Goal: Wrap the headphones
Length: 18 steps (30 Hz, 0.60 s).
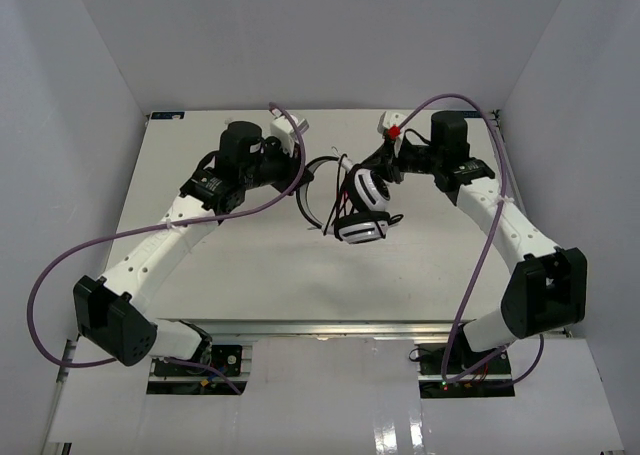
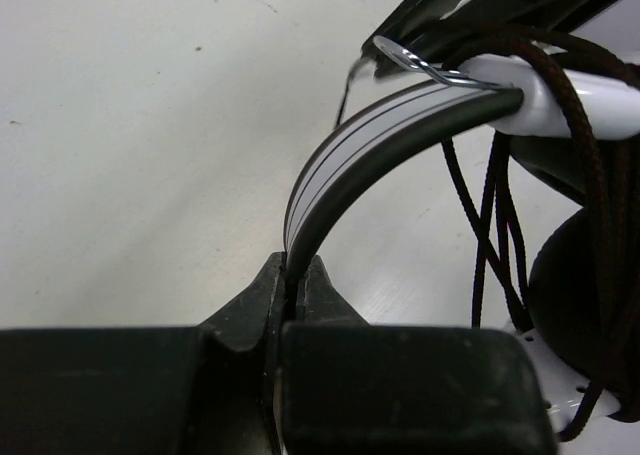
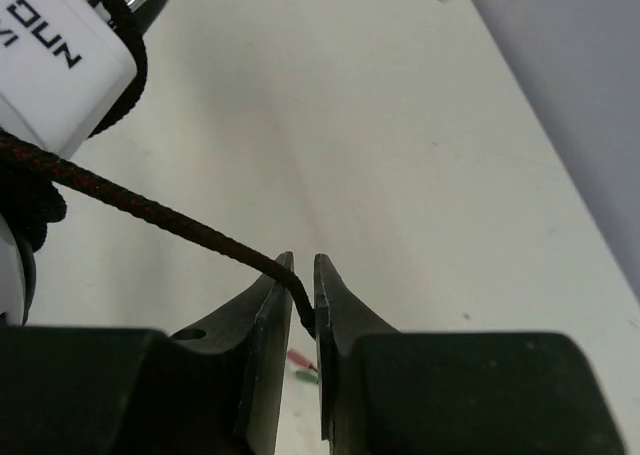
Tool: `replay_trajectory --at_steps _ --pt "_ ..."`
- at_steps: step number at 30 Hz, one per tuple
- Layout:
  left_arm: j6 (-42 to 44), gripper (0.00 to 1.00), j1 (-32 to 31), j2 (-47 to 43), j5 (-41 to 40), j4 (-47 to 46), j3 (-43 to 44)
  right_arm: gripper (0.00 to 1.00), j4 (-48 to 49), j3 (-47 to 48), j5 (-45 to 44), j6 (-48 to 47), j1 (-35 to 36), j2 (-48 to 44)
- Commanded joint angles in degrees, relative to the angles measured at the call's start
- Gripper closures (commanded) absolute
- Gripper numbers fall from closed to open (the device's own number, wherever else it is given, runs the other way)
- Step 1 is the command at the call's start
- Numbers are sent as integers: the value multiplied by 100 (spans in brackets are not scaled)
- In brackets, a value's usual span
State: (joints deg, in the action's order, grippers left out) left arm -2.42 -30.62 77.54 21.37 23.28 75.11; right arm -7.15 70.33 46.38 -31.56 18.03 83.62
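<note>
White-and-black over-ear headphones [image 1: 362, 210], frame centre. Left gripper [image 2: 295, 275] pinches their white curved headband [image 2: 380, 135]. Right gripper [image 3: 304, 275] stands slightly parted, thin dark braided cable [image 3: 150, 213] in the gap.

A white table [image 1: 280, 270] with a matte top, a few dark specks [image 2: 198, 48] on it, shut in by pale panels [image 1: 60, 125] on three sides. The headphones [image 1: 362, 210] sit over its middle; whether the lower earcup rests on it I can't tell

Glossy white plastic headphones [image 1: 362, 210], braided, seemingly cloth-sheathed dark cable [image 3: 150, 210], smooth white table [image 1: 250, 265].
</note>
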Motion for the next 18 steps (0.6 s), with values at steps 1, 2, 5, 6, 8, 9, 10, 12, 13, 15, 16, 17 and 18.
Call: replay_trajectory --at_steps 1,2,5,6,8,9,10,12,13,15,16,17,18 --pt "-986 100 -50 -327 853 -784 766 70 2785 -484 2621 3351 -73 321" --pt "-1055 100 -50 -319 838 -827 838 67 3589 -769 2739 4355 -67 341" --pt "-1227 100 -59 -284 827 -900 1069 64 5529 -1172 2845 5756 -54 487" --pt "-1324 100 -59 -294 770 -944 1177 64 6093 -1186 2879 6330 -54 561" --pt "-1504 100 -59 -321 634 -1032 1366 63 6959 -1223 2920 7197 -51 677" --pt "-1572 100 -59 -343 533 -1077 1423 63 7013 -1257 2904 7223 -45 689" --pt "-1618 100 -59 -350 497 -1127 1468 62 7145 -1335 2891 7324 -15 696" --pt "-1708 100 -59 -330 428 -1151 1581 67 7858 -1520 2870 7829 53 699" --pt "-1736 100 -59 -327 269 -1140 1594 74 8102 -1609 2824 8004 71 688" --pt "-1794 100 -53 -359 -315 -1103 1540 87 8292 -1792 2725 8159 92 624" --pt "-1818 100 -50 -393 -720 -1054 1475 90 8239 -1910 2677 8139 96 580" --pt "-1850 100 -46 -429 -1151 -971 1390 92 8131 -2042 2620 8063 96 534" --pt "-1926 100 -36 -470 -1658 -884 1283 92 7972 -2150 2564 7920 96 462"
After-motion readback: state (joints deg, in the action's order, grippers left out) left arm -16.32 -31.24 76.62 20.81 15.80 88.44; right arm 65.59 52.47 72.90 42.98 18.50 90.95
